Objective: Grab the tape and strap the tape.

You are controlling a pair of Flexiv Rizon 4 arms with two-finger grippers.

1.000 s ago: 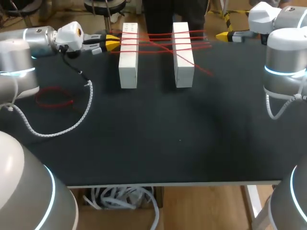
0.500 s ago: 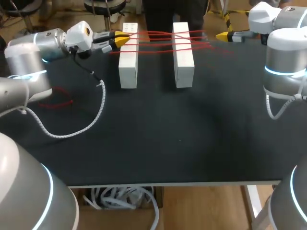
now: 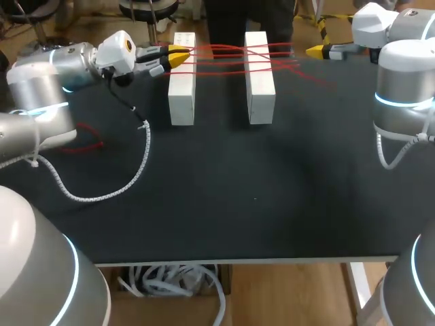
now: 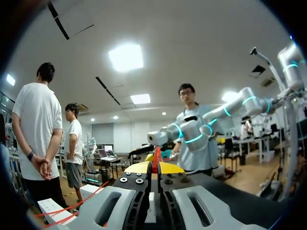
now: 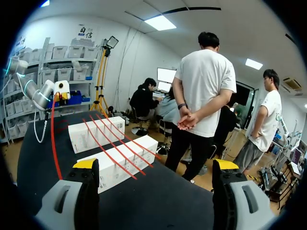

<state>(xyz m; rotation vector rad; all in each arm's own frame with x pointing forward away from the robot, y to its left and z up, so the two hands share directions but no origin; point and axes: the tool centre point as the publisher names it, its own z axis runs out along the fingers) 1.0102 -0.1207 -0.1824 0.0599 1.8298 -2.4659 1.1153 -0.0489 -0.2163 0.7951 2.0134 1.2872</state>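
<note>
Two long white boxes [image 3: 182, 81] [image 3: 259, 78] lie side by side at the far middle of the black table [image 3: 224, 197]. Red tape [image 3: 228, 58] runs across their far ends in several strands. My left gripper [image 3: 179, 54] hovers at the left box's far end, shut on the red tape [image 4: 156, 157], which shows pinched between its yellow tips [image 4: 154, 167]. My right gripper [image 3: 314, 50] stays at the far right edge, open and holding nothing; in its own view the wide-apart fingers [image 5: 87, 164] frame both boxes [image 5: 123, 160] and the tape strands [image 5: 109, 143].
A loose loop of red tape [image 3: 85, 138] lies on the table at the left, beneath my left arm. A tape tail [image 3: 316, 75] trails right of the boxes. My left arm's white coiled cable [image 3: 129, 176] hangs over the near left.
My left gripper moved right and farther back to the left box's far end, pulling the tape. The diagonal strand over the right box swung to the far side. The right arm stayed still.
</note>
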